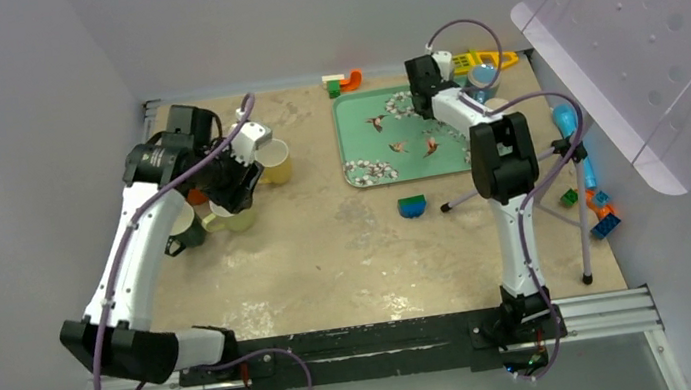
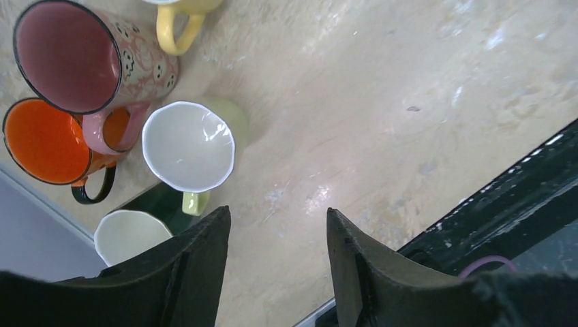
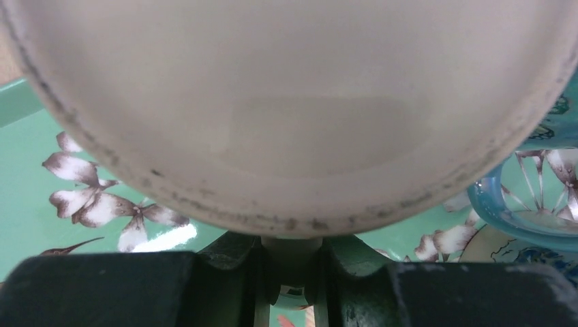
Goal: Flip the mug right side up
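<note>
Right gripper (image 3: 290,283) pinches mug (image 3: 286,102) — body just ahead of fingers; left gripper (image 2: 276,235) spread, empty, well apart.

No text or numbers can be read — anywhere.

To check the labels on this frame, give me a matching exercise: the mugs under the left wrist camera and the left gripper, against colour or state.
1. smiley mug
2. black-handled mug
3. pale green mug
4. left gripper

a. white inside
b. open, holding nothing
c. orange inside
d. pink inside

Pairs: 1-d, 2-c, 3-a, 4-b
</note>
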Robot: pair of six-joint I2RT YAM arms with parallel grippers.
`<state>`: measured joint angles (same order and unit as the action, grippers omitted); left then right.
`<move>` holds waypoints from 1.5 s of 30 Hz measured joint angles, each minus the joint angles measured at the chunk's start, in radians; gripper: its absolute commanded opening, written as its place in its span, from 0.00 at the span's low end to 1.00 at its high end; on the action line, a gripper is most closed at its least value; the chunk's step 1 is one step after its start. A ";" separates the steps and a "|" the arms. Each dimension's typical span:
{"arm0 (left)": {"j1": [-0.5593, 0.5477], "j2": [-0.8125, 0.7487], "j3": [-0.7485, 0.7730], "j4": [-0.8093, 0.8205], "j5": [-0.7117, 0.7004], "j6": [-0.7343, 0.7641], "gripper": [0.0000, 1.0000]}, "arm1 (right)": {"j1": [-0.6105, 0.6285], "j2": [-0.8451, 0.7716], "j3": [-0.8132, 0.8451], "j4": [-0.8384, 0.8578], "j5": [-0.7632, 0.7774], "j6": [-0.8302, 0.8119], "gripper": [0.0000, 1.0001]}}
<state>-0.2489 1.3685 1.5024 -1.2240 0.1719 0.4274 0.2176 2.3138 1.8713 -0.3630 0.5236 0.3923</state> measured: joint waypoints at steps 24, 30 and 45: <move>0.020 -0.115 0.138 0.464 0.715 -0.647 0.81 | 0.427 -1.118 -0.832 0.793 -0.683 0.093 0.00; 0.025 -0.151 0.103 0.701 0.824 -0.846 0.79 | 0.469 -1.141 -0.888 0.943 -0.789 0.198 0.00; 0.031 -0.120 0.072 0.930 0.979 -1.246 0.00 | 0.547 -1.021 -0.827 1.029 -0.898 0.240 0.59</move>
<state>-0.2176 1.2484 1.5742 -0.2939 1.1511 -0.8181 0.7647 1.2926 1.0443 0.6662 -0.3748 0.6323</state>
